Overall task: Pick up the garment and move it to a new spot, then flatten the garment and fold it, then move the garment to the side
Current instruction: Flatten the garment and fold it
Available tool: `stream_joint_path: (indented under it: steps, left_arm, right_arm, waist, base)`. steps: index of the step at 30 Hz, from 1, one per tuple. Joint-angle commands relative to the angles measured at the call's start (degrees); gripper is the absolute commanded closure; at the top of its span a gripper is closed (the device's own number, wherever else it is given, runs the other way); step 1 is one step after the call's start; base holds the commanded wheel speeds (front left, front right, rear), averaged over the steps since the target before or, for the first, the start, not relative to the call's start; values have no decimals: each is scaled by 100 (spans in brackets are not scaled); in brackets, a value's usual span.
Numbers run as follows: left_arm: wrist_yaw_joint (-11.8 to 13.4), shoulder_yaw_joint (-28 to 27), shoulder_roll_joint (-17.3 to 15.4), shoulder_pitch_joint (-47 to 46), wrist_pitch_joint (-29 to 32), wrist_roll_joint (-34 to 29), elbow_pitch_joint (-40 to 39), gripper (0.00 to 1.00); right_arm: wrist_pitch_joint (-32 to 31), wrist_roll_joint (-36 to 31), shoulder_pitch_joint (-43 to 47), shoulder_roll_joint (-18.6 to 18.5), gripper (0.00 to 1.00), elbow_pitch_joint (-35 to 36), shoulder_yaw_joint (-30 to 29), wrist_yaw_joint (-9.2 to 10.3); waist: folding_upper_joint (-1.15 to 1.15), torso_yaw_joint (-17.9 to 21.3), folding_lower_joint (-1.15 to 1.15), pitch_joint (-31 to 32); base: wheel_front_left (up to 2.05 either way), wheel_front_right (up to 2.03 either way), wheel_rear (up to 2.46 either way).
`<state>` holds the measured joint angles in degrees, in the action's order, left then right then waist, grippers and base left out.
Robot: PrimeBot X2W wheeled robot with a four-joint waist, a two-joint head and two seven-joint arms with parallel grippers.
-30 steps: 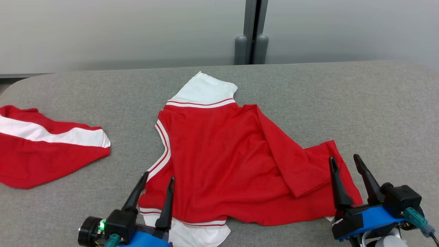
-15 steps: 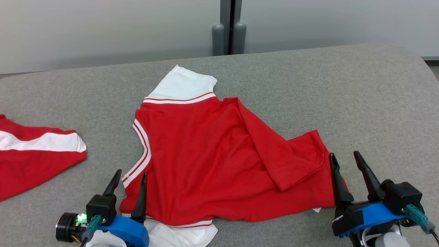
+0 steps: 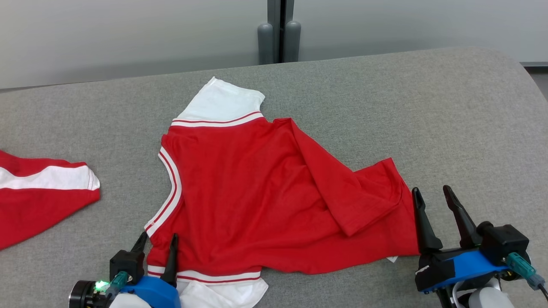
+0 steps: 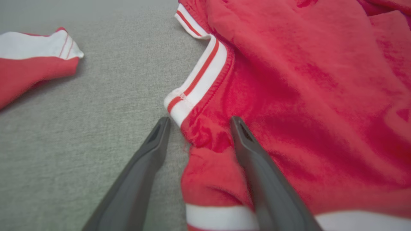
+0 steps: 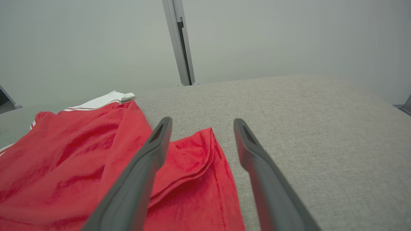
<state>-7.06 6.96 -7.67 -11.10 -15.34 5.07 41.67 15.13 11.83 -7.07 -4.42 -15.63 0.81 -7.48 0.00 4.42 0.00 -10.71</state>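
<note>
We find the red shirt (image 3: 257,196) spread near the middle of the grey table (image 3: 449,107). One white sleeve (image 3: 220,102) points to the far edge, and the shirt's right part is folded over in a loose flap. Our left gripper (image 3: 158,237) is at the shirt's near left corner, fingers apart, holding nothing. In the left wrist view one finger (image 4: 257,166) lies over red cloth by the striped trim (image 4: 196,83), the other over bare table. Our right gripper (image 3: 430,189) is just beside the shirt's right hem, fingers apart, empty. A second red-and-white garment (image 3: 38,196) lies well apart at the table's left edge
</note>
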Motion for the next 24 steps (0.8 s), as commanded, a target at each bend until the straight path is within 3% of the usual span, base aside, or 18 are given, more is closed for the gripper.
stream_joint_path:
  steps: [1,2,3,14,22,23,24]
  left_arm:
    - [3,42,22,-45,37,29,122,0]
    - [-8,88,26,-79,43,27,207,14]
    - [-29,192,46,-187,50,39,326,100]
    - [-54,254,-73,-899,21,252,-285,100]
    - [-40,188,-197,-1389,20,434,123,100]
    - [-40,166,-201,-1432,19,442,158,77]
    - [-38,144,-200,-1454,20,430,160,0]
  right_arm:
    - [2,0,-53,9,0,5,-6,-3]
    - [2,3,-65,12,0,1,4,-3]
    - [2,12,-89,12,0,2,13,-3]
    - [2,10,-151,-21,0,62,-27,-2]
    - [2,44,-252,1,0,28,27,-3]
    - [2,43,-252,6,0,25,34,-3]
    - [2,45,-254,9,0,25,27,-2]
  waist:
    - [0,3,0,-4]
    - [0,7,0,-5]
    - [0,11,0,-12]
    - [0,67,0,-140]
    - [0,221,0,-269]
    - [0,240,0,-274]
    - [0,248,0,-275]
  base:
    - [0,0,0]
    - [0,0,0]
    - [0,0,0]
    - [0,0,0]
    - [0,0,0]
    - [0,0,0]
    - [0,0,0]
